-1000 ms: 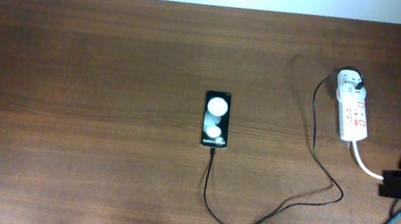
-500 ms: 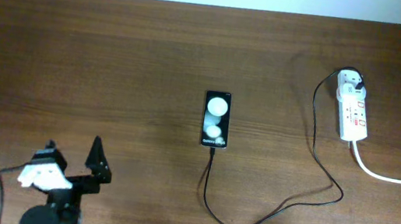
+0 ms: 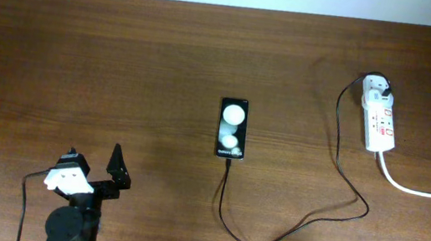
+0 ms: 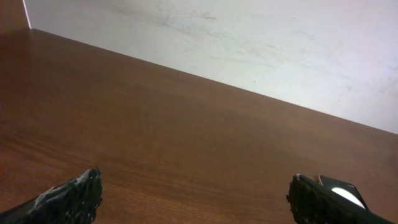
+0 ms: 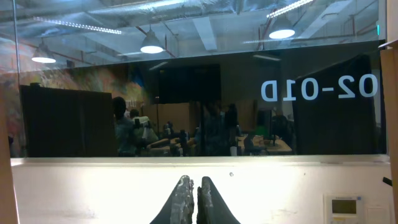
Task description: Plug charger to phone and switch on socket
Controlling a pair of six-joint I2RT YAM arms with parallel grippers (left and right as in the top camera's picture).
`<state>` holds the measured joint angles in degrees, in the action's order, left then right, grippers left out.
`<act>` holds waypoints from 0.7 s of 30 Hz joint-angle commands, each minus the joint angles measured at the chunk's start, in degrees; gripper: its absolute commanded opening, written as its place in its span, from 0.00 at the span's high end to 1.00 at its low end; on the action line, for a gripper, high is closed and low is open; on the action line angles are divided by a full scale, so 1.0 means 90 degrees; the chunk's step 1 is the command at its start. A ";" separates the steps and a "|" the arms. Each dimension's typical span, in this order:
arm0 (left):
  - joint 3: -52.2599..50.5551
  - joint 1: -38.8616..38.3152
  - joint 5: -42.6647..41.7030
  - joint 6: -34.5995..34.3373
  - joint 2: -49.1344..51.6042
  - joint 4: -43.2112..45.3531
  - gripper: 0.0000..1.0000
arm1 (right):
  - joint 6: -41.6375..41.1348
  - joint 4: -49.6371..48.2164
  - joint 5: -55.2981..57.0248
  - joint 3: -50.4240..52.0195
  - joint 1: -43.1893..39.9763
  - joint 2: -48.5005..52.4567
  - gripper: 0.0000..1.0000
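- The desk (image 3: 123,57) is mostly bare wood. There is wide open room left of the phone and beyond it, up to the far edge by the pale wall.
- The left arm (image 3: 70,223) has come in at the near-left edge within the last second and shifted slightly right. Its jaws stand wide apart and empty, well apart from everything.
- The right arm, beside the socket a second ago, has left the overhead view. Its fingertips (image 5: 183,196) press together on nothing and face a window.
- The socket (image 3: 380,118) lies unmoved near the right edge, its white cord (image 3: 417,191) running off that side. The switch state is too small to tell.
- The charger (image 3: 303,221) loops from the socket's far end to the phone's near end, its tip touching there.
- The phone (image 3: 232,129) sits mid-desk, unmoved.
- Even with the right arm withdrawn, the task may not be done yet.
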<state>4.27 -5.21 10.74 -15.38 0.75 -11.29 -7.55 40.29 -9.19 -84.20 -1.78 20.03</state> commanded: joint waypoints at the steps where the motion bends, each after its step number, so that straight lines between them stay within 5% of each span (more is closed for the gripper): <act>1: -0.0085 0.0015 -0.0061 0.0083 0.0005 0.0034 0.01 | -0.0053 -0.0017 -0.0080 0.0005 0.0017 -0.0061 0.92; 11: -0.0420 0.0015 -0.0046 0.0386 0.0051 0.0848 0.01 | -0.0102 -0.0262 0.0058 0.0005 0.0017 0.0294 0.96; 17: -0.0420 0.0015 -0.0046 0.0386 0.0051 0.0848 0.01 | -0.1224 -0.1290 0.1010 -0.0002 0.0017 0.3240 0.96; 21: -0.0420 0.0015 -0.0046 0.0386 0.0051 0.0848 0.01 | -0.1719 -0.0408 0.1124 -0.0002 0.0017 0.5197 0.96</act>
<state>0.95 -5.21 10.74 -12.97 1.32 -3.79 -20.12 34.24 -0.25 -84.18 -1.78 61.69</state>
